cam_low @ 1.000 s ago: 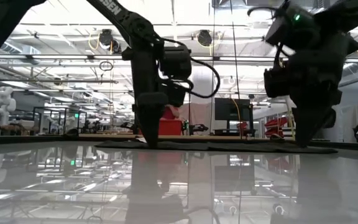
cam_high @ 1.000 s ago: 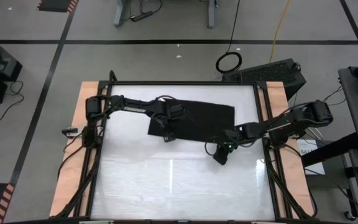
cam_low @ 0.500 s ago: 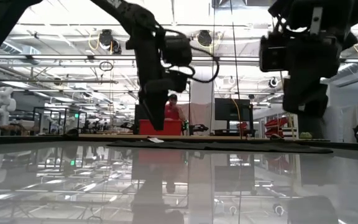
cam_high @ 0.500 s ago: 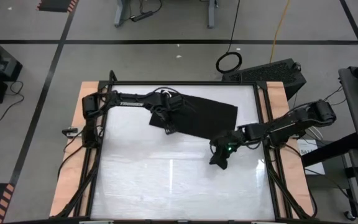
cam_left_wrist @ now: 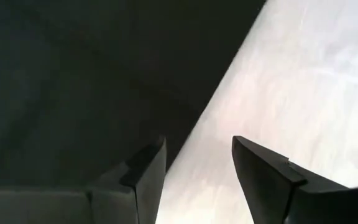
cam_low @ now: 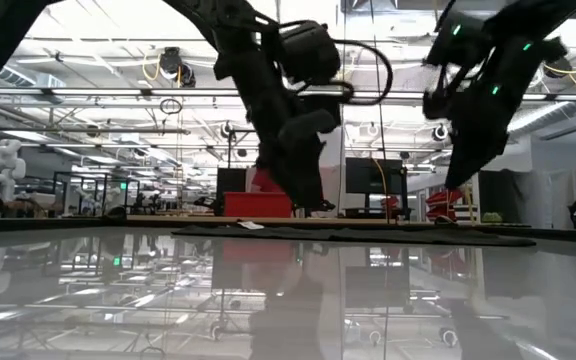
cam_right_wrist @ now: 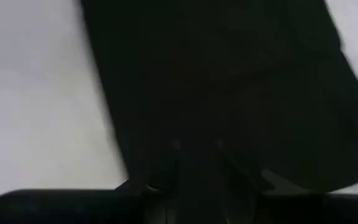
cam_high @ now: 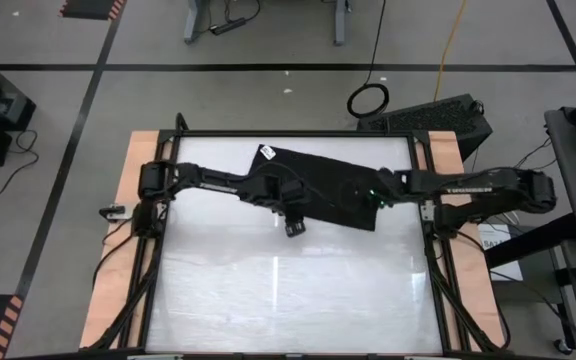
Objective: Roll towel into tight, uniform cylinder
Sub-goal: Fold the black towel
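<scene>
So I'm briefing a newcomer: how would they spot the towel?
On the white table, look to its far half. A flat black towel lies there between both arms, the only cloth, with a small white tag at its far left corner.

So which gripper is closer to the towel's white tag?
The left gripper, just off the towel's near edge, open. The right gripper is over the towel's opposite end, farther from the tag.

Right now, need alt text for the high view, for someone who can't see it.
A black towel lies flat and unrolled on the far half of the white table. The left hand hangs at its near edge; the right hand is over its right end.
</scene>
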